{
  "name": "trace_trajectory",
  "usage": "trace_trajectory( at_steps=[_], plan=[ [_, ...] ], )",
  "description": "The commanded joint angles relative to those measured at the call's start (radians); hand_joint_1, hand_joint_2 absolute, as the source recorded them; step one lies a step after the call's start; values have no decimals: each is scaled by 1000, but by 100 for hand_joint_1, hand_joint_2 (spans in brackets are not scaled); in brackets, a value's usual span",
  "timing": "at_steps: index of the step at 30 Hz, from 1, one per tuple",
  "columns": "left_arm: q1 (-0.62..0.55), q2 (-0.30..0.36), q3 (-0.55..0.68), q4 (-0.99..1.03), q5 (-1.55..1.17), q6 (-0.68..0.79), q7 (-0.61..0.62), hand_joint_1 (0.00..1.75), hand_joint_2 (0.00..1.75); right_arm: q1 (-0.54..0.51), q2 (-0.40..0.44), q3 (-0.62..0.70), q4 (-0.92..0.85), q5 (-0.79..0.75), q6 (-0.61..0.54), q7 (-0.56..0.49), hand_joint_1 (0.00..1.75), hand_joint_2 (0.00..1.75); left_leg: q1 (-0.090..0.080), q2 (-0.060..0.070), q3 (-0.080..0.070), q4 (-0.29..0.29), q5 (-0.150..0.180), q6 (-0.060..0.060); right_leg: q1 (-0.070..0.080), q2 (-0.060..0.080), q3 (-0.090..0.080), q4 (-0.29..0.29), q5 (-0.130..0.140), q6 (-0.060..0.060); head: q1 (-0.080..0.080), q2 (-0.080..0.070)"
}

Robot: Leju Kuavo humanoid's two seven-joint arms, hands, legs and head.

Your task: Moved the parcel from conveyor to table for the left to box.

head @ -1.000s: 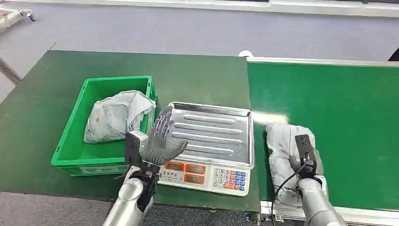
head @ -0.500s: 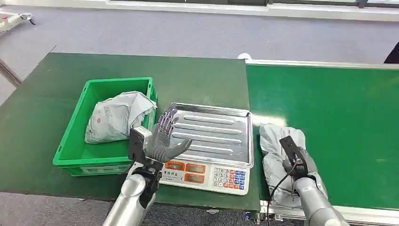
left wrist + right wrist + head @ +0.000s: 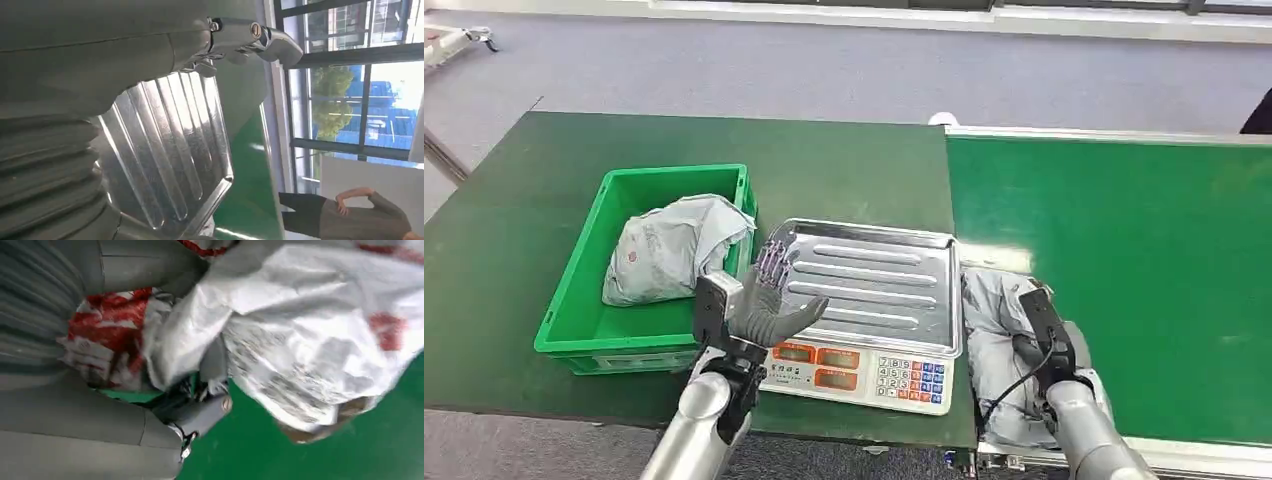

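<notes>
1. Where the conveyor [image 3: 1124, 260] meets the scale [image 3: 864, 375], the right hand [image 3: 1046, 345] grips the grey parcel [image 3: 994, 330], which lies on the belt's near corner just beside the scale.
2. Left of the scale's keypad, the left hand [image 3: 764, 300] hangs with fingers spread, holding nothing, over the steel tray [image 3: 874, 285] atop the scale.
3. Left of the scale, a green crate [image 3: 584, 310] on the dark table [image 3: 844, 170] holds another grey bag [image 3: 669, 245].

You see two silver arms; the left hand [image 3: 767, 300] has a grey palm with purplish fingers, and the right hand [image 3: 1046, 345] carries a black cable.
</notes>
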Motion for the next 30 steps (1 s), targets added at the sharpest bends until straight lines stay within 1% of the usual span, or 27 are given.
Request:
trace_trajectory(
  at_steps=[1,2,4,6,8,9,13,14,15,20,23,24,25,27,28,29,30],
  plan=[
    [7,25,4,11,-4,17,-10,0,175,106,64,-53,-505,-73,-45,-84,175,175,0,3,-3,-1,0,0,0,2,-4,0,1,-1,0,0],
    [12,23,9,10,-6,23,-14,0,175,138,73,-38,-619,-106,-39,-105,175,175,-1,3,-3,-1,1,0,0,1,-4,-1,1,-1,0,0],
    [25,20,15,3,-13,32,-26,0,175,183,81,6,-774,-105,-44,-102,175,175,-1,0,-4,-1,0,0,-1,0,-4,1,0,-1,0,0],
    [32,17,22,0,-19,35,-31,0,175,202,89,30,-846,-108,-49,-93,175,175,-1,1,-5,0,0,0,-1,0,-5,1,0,-1,0,0],
    [40,15,33,-9,-26,42,-36,0,175,210,90,76,-915,-100,-52,-108,175,175,0,2,-4,-1,-1,0,0,1,-5,0,0,-1,0,0],
    [41,13,35,-11,-28,42,-37,0,175,211,92,86,-930,-94,-59,-100,175,175,-1,1,-5,0,0,0,-1,0,-6,1,-1,0,0,0],
    [40,12,36,-12,-30,42,-37,0,175,215,90,92,-935,-93,-59,-100,175,175,0,2,-5,-2,0,-1,0,1,-6,-1,0,-1,0,0],
    [40,12,36,-12,-30,42,-37,0,175,215,90,92,-935,-93,-59,-100,175,175,1,2,-5,-2,0,-1,1,0,-6,-2,0,-1,0,0],
    [40,11,37,-11,-31,42,-37,0,175,213,86,91,-927,-94,-58,-100,175,175,0,-1,-6,-1,0,0,0,-1,-6,0,-1,0,0,0],
    [37,8,40,-6,-39,38,-37,0,175,211,83,97,-929,-94,-71,-114,175,175,0,1,-5,-2,0,0,0,0,-5,-2,0,-1,0,0],
    [24,8,39,7,-44,35,-36,0,175,214,76,96,-946,-112,-65,-107,175,175,0,0,-6,-2,0,0,0,-2,-5,-2,0,-1,0,0],
    [17,8,40,14,-44,35,-36,0,175,213,67,102,-936,-127,-37,-95,175,175,0,-1,-7,-1,0,0,-1,-2,-6,0,-1,0,0,0],
    [11,9,44,22,-44,33,-37,0,175,208,60,113,-910,-174,34,-89,175,175,0,-2,-6,-1,0,0,0,-2,-6,-1,-1,0,0,0],
    [8,10,50,26,-44,34,-38,0,175,194,64,146,-857,-166,60,-101,175,175,0,-1,-6,-1,0,0,0,-2,-6,-1,-1,0,0,0],
    [7,11,53,26,-44,31,-40,0,175,180,72,182,-822,-168,93,-108,175,175,1,-1,-5,-2,1,0,0,-2,-5,-2,0,-1,0,0],
    [7,10,57,26,-44,32,-40,0,175,171,85,209,-803,-159,91,-117,175,175,1,0,-6,-1,0,0,0,-1,-5,-2,0,0,0,0],
    [5,11,58,28,-45,30,-41,0,175,153,98,257,-770,-158,125,-118,175,175,1,3,-5,-2,0,0,1,1,-5,-2,1,-1,0,0]
  ],
)
